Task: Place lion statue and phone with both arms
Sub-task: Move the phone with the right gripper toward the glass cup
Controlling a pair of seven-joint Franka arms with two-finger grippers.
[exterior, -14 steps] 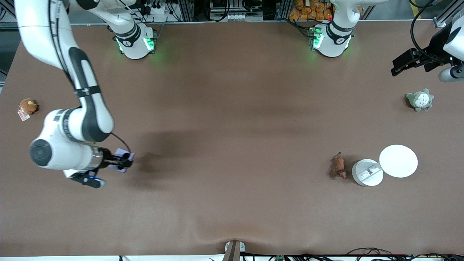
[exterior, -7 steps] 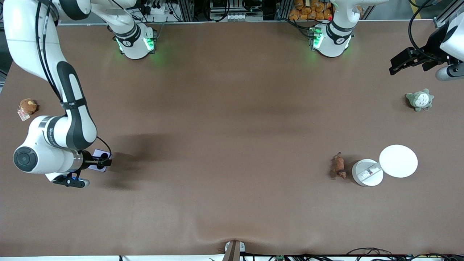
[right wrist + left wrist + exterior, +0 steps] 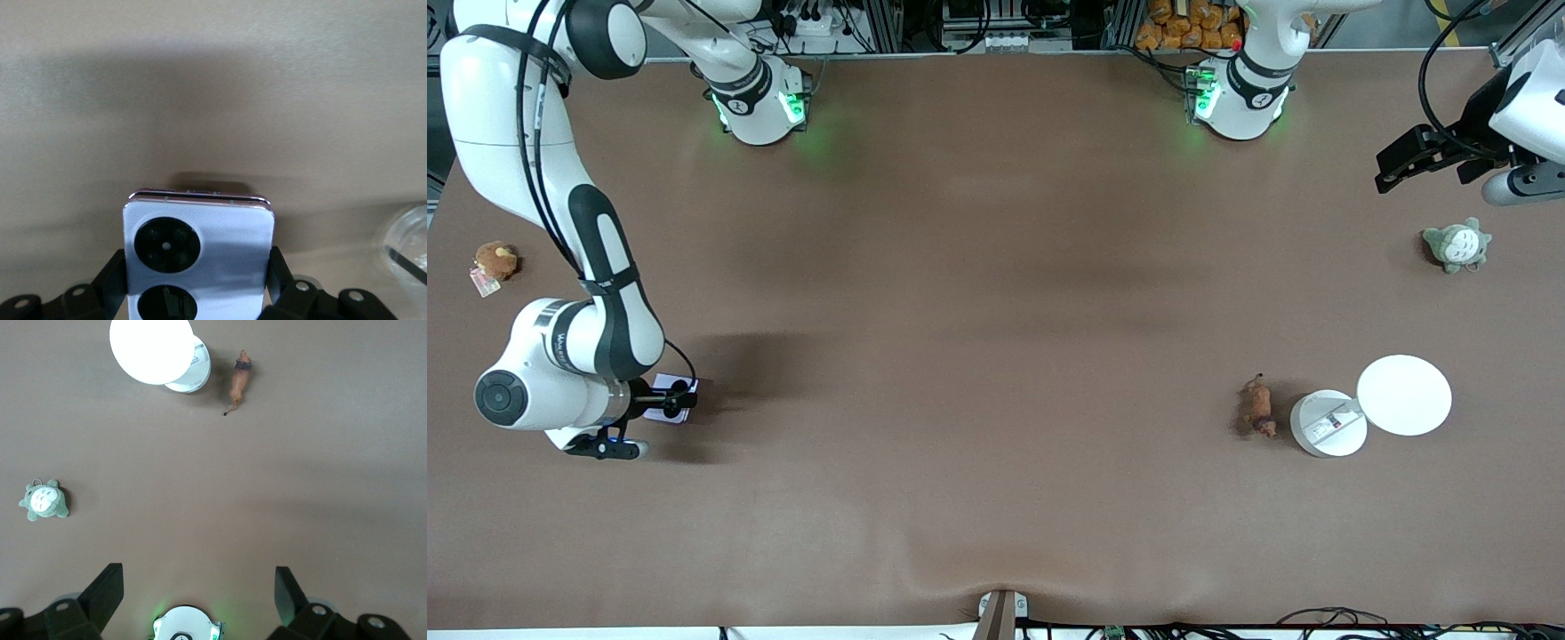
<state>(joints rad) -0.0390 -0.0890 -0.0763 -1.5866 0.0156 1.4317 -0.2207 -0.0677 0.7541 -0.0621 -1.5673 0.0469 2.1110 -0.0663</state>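
bench (image 3: 996,293): covered in a matt brown sheet, smooth, with a slight wrinkle at the edge nearest the front camera.
phone (image 3: 198,257): smooth lavender casing with a soft sheen; two glossy black camera circles; a thin shiny band is seen along its edge.
right hand (image 3: 198,293): matt black plastic fingers (image 3: 113,283) are pressed against the phone's sides.
left hand (image 3: 198,597): matt black plastic.
lion statue (image 3: 1258,407): reddish-brown, hard-looking, dull finish.
grey-green plush (image 3: 1456,244): fuzzy cloth.
white disc (image 3: 1404,395): near the lion statue, smooth and matt.
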